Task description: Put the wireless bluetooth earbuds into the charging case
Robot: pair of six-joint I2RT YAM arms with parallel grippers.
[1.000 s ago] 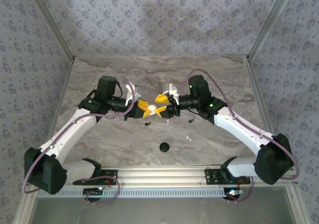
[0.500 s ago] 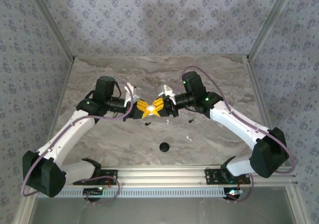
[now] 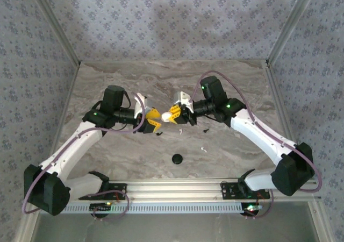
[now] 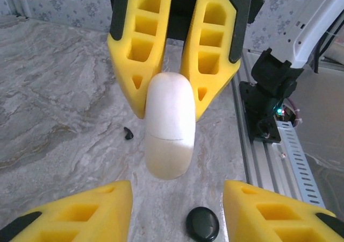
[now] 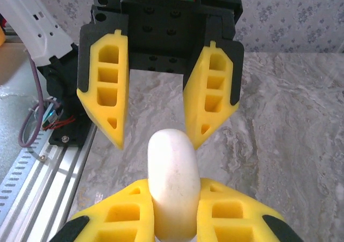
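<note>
A white oval charging case (image 5: 172, 191) hangs above the table with its lid closed, and my right gripper (image 5: 173, 184) is shut on it. In the left wrist view the case (image 4: 170, 126) pokes out from between the right gripper's yellow fingers (image 4: 141, 64). My left gripper (image 4: 177, 188) stands open just short of the case, touching nothing. From above, the left gripper (image 3: 152, 118) and right gripper (image 3: 176, 115) face each other over the table's middle. Below them lie tiny earbuds: a black one (image 3: 157, 133), a white one (image 3: 180, 130), another black one (image 3: 206, 129) and another white one (image 3: 203, 148).
A black round disc (image 3: 177, 158) lies on the marble table (image 3: 109, 79) nearer the front, also seen as the black disc (image 4: 202, 223) under the left gripper. An aluminium rail (image 3: 177, 188) runs along the near edge. Patterned walls close off the back and sides.
The white case passed from the left gripper to the right. The right gripper shut on it, then the left gripper opened and drew back a little to the left.
</note>
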